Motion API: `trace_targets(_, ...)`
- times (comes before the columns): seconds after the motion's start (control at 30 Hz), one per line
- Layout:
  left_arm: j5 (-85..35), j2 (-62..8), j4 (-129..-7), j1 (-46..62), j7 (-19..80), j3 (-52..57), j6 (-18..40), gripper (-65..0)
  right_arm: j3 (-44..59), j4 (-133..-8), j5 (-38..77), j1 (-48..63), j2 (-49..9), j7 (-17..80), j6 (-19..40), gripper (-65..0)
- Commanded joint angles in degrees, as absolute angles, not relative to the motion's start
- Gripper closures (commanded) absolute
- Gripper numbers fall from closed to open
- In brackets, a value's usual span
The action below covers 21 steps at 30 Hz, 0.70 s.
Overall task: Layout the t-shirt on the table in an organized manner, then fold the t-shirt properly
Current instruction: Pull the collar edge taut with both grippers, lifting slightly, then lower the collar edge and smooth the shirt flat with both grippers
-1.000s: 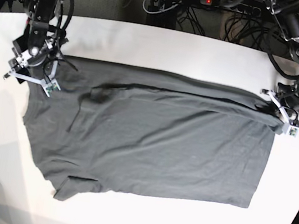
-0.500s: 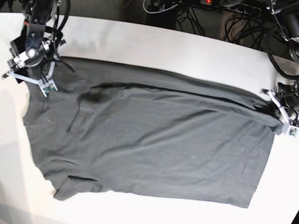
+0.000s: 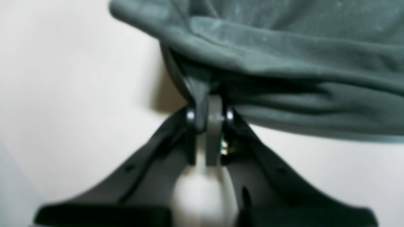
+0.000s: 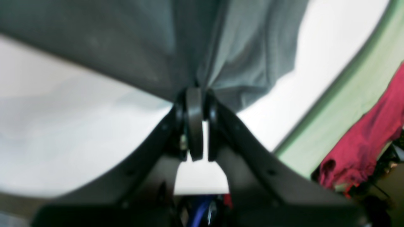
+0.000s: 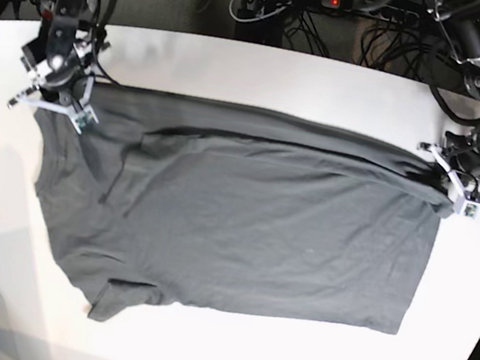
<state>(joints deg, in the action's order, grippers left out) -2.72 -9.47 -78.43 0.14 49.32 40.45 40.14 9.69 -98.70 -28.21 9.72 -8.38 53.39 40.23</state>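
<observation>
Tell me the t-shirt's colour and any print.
The t-shirt is plain dark charcoal grey, no print; the base view shows it best.

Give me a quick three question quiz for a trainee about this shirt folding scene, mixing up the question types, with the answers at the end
1. True or false: the right gripper is shut on the t-shirt.
2. Multiple choice: in the base view, where does the left gripper hold the t-shirt? A) at the near edge, B) at the far corner on that view's right, C) in the middle of the fabric.
3. Fill in the blank: the t-shirt lies spread over a white ____.

Key:
1. True; its jaws are pinched together on a fold of grey fabric.
2. B
3. table
</observation>
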Motion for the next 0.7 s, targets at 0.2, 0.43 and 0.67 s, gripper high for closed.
trace_targets(0.2,-1.63,-11.47,-83.56,2.24,55.34,40.66,40.00,-0.3,9.71,-106.95,-28.70,11.30,-8.92,53.58,40.00,0.0)
trace_targets(0.43,-1.54,-13.49,-95.25,3.74,66.15,40.04,40.00,-0.3,9.71,-112.40,-28.70,12.53,-11.03,53.67,40.00,0.0)
trace_targets(0.67,-1.19,-15.52,-100.18,3.12,70.11,35.47,40.00,-0.3,9.80,-113.36,-28.70,11.91,-11.56,53.67,40.00,0.0)
